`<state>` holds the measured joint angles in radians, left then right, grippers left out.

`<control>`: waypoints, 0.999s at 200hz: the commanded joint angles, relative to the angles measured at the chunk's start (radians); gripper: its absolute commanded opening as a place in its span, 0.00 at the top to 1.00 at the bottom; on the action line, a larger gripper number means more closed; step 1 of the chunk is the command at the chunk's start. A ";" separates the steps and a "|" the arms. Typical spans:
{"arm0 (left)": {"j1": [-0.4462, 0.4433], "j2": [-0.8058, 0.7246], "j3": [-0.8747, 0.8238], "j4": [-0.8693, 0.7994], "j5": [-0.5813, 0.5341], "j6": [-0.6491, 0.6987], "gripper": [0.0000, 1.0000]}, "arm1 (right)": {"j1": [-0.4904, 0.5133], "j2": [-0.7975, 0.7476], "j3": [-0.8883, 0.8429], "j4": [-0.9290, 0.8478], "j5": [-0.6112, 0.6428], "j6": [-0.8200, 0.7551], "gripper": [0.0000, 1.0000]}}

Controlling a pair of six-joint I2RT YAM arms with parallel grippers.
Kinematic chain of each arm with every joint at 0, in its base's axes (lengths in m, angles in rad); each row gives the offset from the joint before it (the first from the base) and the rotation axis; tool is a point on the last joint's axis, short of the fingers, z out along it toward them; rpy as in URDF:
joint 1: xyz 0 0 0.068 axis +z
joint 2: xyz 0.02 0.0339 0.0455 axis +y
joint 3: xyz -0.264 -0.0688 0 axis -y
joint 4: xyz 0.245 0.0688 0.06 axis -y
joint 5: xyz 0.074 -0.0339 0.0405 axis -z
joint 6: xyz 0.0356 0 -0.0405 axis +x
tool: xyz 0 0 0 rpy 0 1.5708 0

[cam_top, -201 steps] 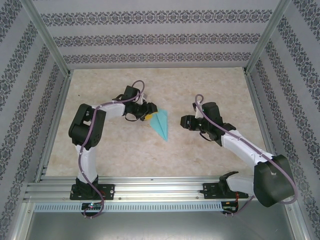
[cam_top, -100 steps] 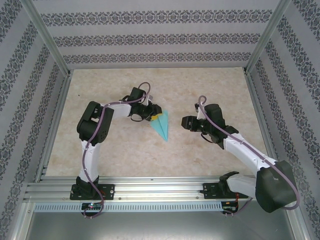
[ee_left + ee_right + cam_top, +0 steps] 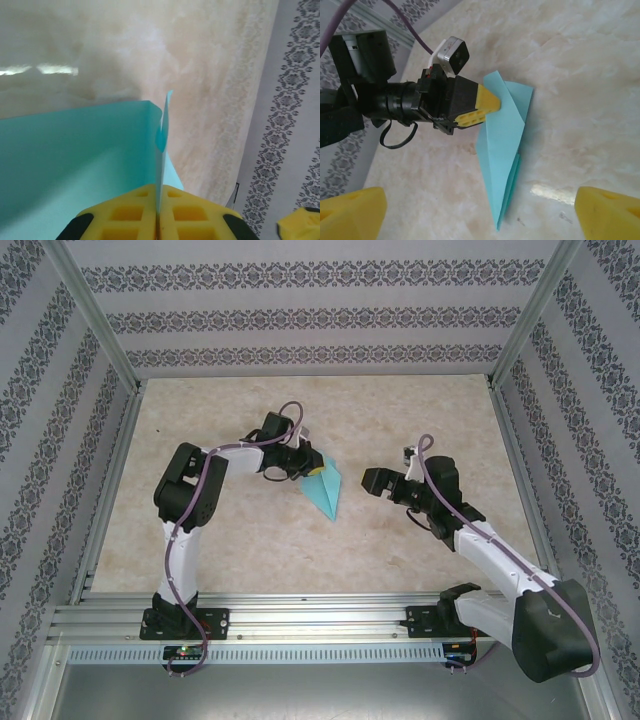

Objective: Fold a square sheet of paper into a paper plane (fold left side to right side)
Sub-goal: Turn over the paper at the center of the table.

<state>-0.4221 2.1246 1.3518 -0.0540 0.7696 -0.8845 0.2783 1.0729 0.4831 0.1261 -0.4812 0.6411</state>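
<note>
Table: beige marbled top inside an aluminium frame, with a slotted rail along the near edge carrying both arm bases.

- From the rail, the 2 arms reach inward toward mid-table.
- Paper plane: light turquoise dart lying near the table centre between the 2 tools. Its point faces the near edge and its wide end is farther away.
- Left tool: clenched on the plane at the left of its wide end. In the left wrist view the yellow pads are pressed together on 1 thin layer of paper standing upright, and the rest of the sheet spreads flat to the left. The right wrist view shows the same grip from the side, yellow tip on the paper edge.
- Right tool: released, jaws wide, its 2 yellow pads at opposite lower corners of its wrist view. It sits just right of the plane, not touching it.
- Far side: grey patterned wallpaper in horizontal bands.
</note>
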 commanded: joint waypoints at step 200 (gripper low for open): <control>-0.020 -0.422 0.110 0.216 0.092 -0.179 0.88 | 0.093 0.298 0.151 0.871 -0.418 0.553 0.17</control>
<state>-0.4263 1.7351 1.4868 0.0841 0.8249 -1.0203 0.3599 1.3365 0.5880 0.8635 -0.8677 1.1213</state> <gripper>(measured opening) 0.116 0.866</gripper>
